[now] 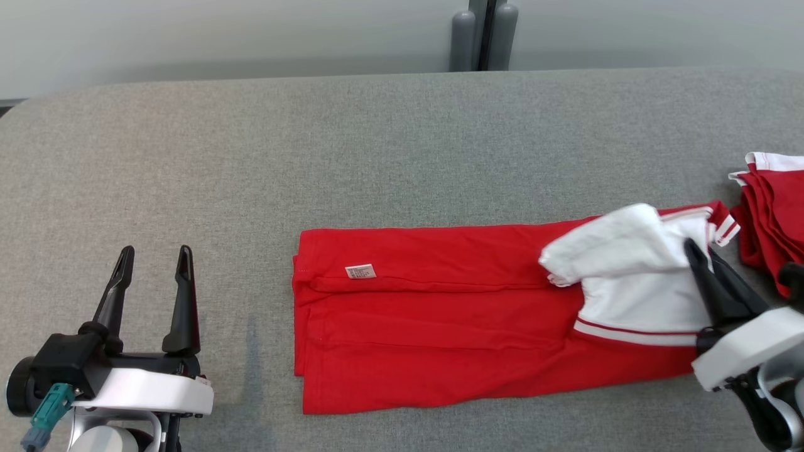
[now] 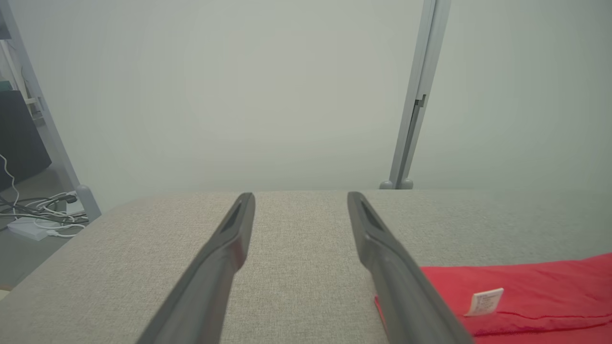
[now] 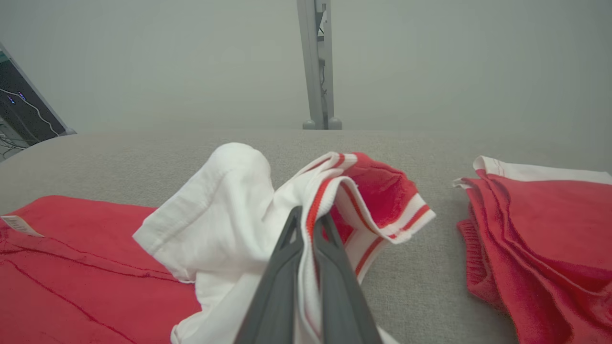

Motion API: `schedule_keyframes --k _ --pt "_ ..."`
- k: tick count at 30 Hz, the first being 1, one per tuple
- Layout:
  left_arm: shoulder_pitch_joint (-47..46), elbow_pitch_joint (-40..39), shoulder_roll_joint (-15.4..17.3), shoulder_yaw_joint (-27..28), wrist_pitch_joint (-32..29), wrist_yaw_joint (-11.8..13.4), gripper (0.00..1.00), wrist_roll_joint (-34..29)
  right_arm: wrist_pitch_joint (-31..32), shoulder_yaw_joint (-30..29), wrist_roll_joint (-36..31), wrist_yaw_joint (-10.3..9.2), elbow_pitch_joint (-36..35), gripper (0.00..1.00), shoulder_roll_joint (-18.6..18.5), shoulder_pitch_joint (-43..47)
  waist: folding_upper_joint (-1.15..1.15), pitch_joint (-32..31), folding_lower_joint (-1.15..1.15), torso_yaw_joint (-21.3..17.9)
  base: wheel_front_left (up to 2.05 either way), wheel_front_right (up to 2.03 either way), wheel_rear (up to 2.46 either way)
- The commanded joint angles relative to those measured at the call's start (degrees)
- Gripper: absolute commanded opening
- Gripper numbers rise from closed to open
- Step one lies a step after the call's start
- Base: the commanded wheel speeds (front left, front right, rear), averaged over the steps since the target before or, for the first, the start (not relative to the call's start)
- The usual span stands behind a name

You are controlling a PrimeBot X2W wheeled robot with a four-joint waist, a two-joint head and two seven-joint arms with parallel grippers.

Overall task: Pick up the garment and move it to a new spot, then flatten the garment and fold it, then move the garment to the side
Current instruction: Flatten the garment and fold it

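The garment (image 1: 440,314) is a red shirt with white sleeves and striped trim, lying folded lengthwise across the grey table (image 1: 377,138). Its white sleeve end (image 3: 224,215) is bunched up and lifted at the right. My right gripper (image 1: 700,251) is shut on the garment's striped collar edge (image 3: 311,215), with the fabric pinched between its fingers. My left gripper (image 1: 154,257) stands open at the lower left, apart from the garment's left edge, with nothing between its fingers (image 2: 234,239). A white label (image 2: 485,302) shows near the garment's hem.
A second red and white folded garment (image 1: 776,213) lies at the table's right edge, close to my right gripper. A grey post (image 1: 483,34) stands behind the table. Cables (image 2: 38,210) lie on the floor off the table's left end.
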State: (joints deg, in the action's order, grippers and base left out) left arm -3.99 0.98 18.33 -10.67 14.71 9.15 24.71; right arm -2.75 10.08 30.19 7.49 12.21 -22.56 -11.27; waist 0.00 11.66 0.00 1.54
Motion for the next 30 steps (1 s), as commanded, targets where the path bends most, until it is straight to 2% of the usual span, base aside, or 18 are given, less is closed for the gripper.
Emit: schedule_keyframes --k 1,7,12,20,22,30 --pt "0.18 0.20 0.15 -0.07 0.19 0.31 1.00 -0.18 1.05 0.68 -0.91 0.01 -2.74 0.00 0.13 -0.57 0.00 -0.53 0.00 -0.06 0.00 0.00 0.00" --pt "0.37 0.33 0.04 -0.64 -0.12 0.27 1.00 -0.03 6.17 5.21 -1.25 0.01 -12.52 0.00 3.44 -1.59 0.00 -1.97 0.00 0.22 0.00 0.00 0.00" --pt "-0.31 0.33 -0.18 -1.29 -0.23 0.15 1.00 0.07 8.86 11.57 -0.27 0.02 -15.22 0.00 7.80 -4.83 0.00 -2.40 0.00 1.06 0.00 0.00 0.00" --pt "-1.65 0.67 -0.90 -2.56 -0.15 -0.52 1.00 0.14 6.65 20.61 3.05 0.01 -7.80 0.00 16.82 -10.77 0.00 -1.85 0.00 4.20 0.00 0.00 0.00" --pt "-1.69 0.75 -1.04 -2.74 -0.12 -0.64 1.00 0.14 6.02 21.39 3.87 0.02 -6.47 0.00 17.57 -11.30 0.00 -1.72 0.00 4.65 0.00 0.00 0.00" --pt "-2.84 2.09 -1.96 -3.66 0.11 -1.57 1.00 0.34 1.30 26.37 6.18 0.02 5.96 0.00 19.50 -14.82 0.00 -0.68 0.00 7.29 0.00 0.00 0.00"
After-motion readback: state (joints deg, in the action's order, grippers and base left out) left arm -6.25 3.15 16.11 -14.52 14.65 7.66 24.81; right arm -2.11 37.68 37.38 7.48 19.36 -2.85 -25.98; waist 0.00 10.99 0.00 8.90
